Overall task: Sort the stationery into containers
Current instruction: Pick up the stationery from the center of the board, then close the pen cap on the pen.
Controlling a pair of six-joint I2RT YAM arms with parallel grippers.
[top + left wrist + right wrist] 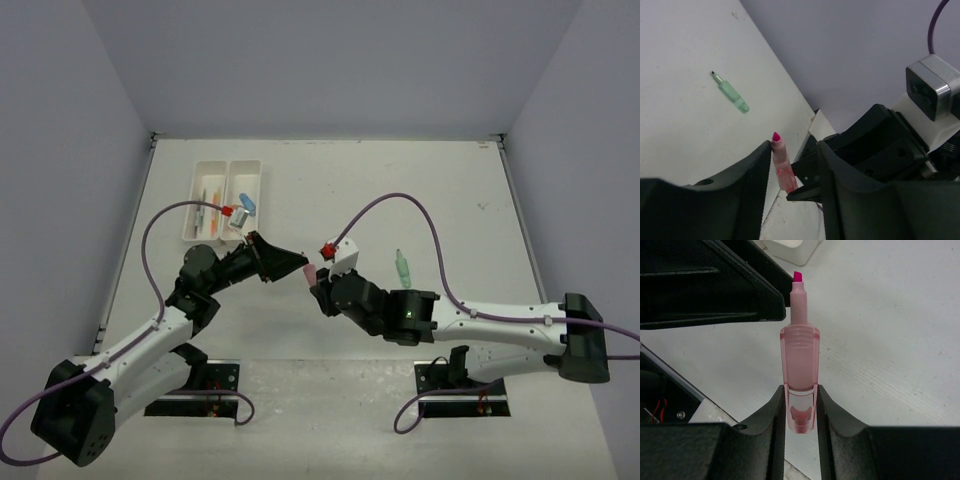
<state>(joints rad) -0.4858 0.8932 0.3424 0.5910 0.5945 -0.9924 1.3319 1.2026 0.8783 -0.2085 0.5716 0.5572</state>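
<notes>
Right gripper point(800, 392) was found nearest the lens, its two fingers clamped on the base end of the pink highlighter point(800, 347), which pointed away from the wrist with the magenta tip uncapped. The highlighter appeared to be held off the table point(430, 190), near mid-table in front of both arms and well apart from the trays point(245, 172). In the left wrist view, the left gripper point(795, 145) had its jaws apart, with the highlighter's tip end between them. One finger touched the neck of the highlighter and a gap was visible on the other side, so no firm clamp was evident. The step in hand was judged to be a handover of the highlighter from the right arm to the left, the trays lying on the left arm's side. The next move would call for the left jaws to close squarely on the upper barrel before the right fingers let go. A release made too early could drop the item. Carriage to a tray would follow. One green marker point(732, 94) lay flat on the table, unsorted, on the right arm's side, while several items were already in the trays.
</notes>
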